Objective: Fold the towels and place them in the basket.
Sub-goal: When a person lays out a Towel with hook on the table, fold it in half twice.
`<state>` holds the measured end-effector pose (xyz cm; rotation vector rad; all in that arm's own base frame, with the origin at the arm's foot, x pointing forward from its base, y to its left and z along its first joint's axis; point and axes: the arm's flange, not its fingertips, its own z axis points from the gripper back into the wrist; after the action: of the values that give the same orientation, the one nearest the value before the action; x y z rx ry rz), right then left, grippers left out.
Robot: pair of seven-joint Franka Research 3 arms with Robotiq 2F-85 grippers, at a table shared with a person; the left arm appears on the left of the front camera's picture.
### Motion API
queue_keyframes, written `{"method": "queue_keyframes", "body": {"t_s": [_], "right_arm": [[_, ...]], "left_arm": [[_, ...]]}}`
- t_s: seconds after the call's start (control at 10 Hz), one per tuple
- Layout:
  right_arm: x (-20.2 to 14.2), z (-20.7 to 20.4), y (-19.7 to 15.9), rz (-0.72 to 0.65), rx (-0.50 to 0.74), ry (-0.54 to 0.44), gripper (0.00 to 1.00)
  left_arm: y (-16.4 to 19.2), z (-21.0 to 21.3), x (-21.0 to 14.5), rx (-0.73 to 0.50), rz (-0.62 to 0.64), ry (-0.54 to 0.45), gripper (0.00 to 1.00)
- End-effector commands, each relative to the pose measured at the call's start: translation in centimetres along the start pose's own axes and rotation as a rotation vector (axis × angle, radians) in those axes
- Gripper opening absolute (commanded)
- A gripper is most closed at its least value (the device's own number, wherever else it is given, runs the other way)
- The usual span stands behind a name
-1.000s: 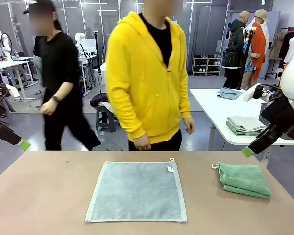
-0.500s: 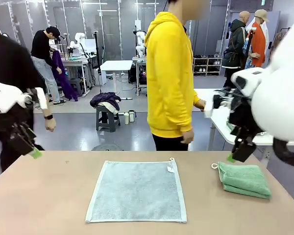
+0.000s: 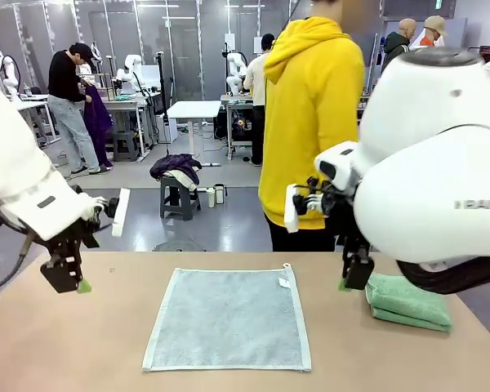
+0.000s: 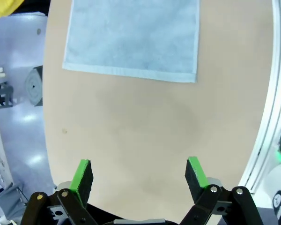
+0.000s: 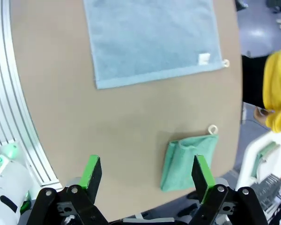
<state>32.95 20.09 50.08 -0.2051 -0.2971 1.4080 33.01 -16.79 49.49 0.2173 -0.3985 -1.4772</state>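
Two arms work over the table (image 3: 65, 351), one on each side of the pale grey-blue towel (image 3: 227, 318). The left gripper (image 4: 138, 161) hangs above bare tabletop to the left of that towel, its two green pads (image 4: 83, 172) standing wide apart with nothing between them. The right gripper (image 5: 146, 159) hangs to the right of that towel, its pincer also spread wide and empty.

There are two towels. The grey-blue towel lies spread flat as a single layer at the middle of the table, with one small loop (image 3: 287, 266) and one white label (image 3: 284, 282) at its far right corner. The mint green towel (image 3: 408, 300) lies folded to the right of it, well apart from it. In the front view the right gripper's fingers stand between the two. Its one corner loop (image 5: 213, 129) shows in the right wrist view.

Beyond the grey-blue towel's far edge, one person in a yellow hoodie (image 3: 310, 122) stands at the far side of the table, turned away. Farther back, behind the towel's left side, one stool (image 3: 175, 196) carries a dark bundle of cloth.
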Motion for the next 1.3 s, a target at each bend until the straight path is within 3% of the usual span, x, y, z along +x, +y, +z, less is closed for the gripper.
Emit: {"method": "queue_keyframes", "body": {"t_s": [0.0,0.3,0.4,0.8,1.0,1.2], "right_arm": [[1.0,-2.3,-0.3,0.025,0.058,0.004,0.97],[0.9,-2.7,0.5,0.062,0.048,0.020,0.97],[1.4,-3.8,0.6,0.040,0.080,0.027,0.97],[1.4,-3.8,0.7,0.044,0.078,0.027,0.97],[2.4,-6.6,0.1,0.036,0.155,0.039,0.97],[2.9,-9.1,0.3,0.028,0.209,0.068,0.97]], "left_arm": [[-1.4,-1.8,-0.3,0.002,-0.016,-0.019,1.00],[-1.7,-1.9,0.3,0.004,0.031,-0.036,1.00],[-0.4,-1.6,0.9,-0.019,-0.019,-0.005,1.00],[-0.3,-1.6,1.0,-0.017,-0.009,-0.010,1.00],[-0.9,-4.8,3.7,-0.121,-0.004,-0.034,1.00],[-2.2,-6.6,4.1,-0.164,-0.012,-0.044,1.00]]}}
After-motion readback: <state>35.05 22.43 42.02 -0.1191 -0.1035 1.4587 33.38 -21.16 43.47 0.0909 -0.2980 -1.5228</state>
